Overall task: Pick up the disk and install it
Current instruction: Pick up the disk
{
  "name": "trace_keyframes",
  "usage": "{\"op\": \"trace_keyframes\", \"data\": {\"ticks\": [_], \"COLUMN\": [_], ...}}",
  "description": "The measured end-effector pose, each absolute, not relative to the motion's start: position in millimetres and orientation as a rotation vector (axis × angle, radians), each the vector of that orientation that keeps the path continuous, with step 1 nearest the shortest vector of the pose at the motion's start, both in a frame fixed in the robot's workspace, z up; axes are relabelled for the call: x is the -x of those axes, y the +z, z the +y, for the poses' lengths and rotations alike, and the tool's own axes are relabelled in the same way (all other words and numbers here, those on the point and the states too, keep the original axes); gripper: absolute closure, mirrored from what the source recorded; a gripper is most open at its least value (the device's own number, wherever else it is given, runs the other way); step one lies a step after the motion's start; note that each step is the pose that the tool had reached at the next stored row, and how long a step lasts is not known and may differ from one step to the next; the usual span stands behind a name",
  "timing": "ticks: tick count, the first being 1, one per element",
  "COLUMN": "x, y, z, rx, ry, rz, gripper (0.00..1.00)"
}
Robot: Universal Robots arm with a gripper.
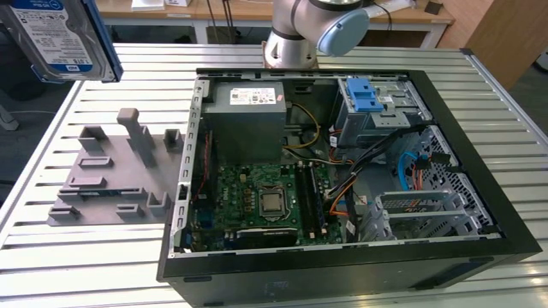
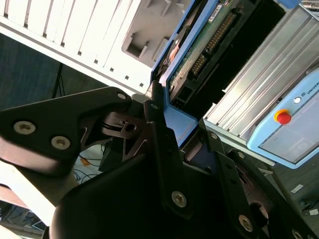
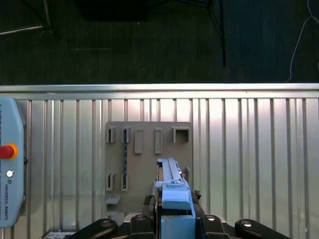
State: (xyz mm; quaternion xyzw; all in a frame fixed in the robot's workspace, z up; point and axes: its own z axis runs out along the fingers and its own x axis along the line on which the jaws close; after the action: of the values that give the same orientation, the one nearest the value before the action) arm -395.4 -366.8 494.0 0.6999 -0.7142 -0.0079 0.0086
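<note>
While the claw (image 2: 187, 137) pinches the disk (image 2: 192, 64) by its blue carrier, the disk sticks out from between the fingers (image 2: 158, 129), off the slatted surface (image 1: 77, 256). Labelled face shows at the exterior view's upper left, cropped by the frame. First wrist view: disk edge-on over a grey fixture plate (image 3: 144, 154), which lies beside the open computer case (image 1: 342, 160). Second wrist view cuts off its far end.

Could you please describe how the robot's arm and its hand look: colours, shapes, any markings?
The arm is a silver-grey tube with a round light-blue cap on its joint. The hand is matte black, built of flat linked bars joined by silver screws.
</note>
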Motion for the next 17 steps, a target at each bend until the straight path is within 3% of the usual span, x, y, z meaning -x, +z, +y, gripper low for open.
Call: {"op": "trace_keyframes", "data": {"ticks": [17], "x": [383], "y": [494], "z": [-386], "rx": [-2.187], "ry": [-0.025], "rz": [-2.232], "gripper": [0.64]}}
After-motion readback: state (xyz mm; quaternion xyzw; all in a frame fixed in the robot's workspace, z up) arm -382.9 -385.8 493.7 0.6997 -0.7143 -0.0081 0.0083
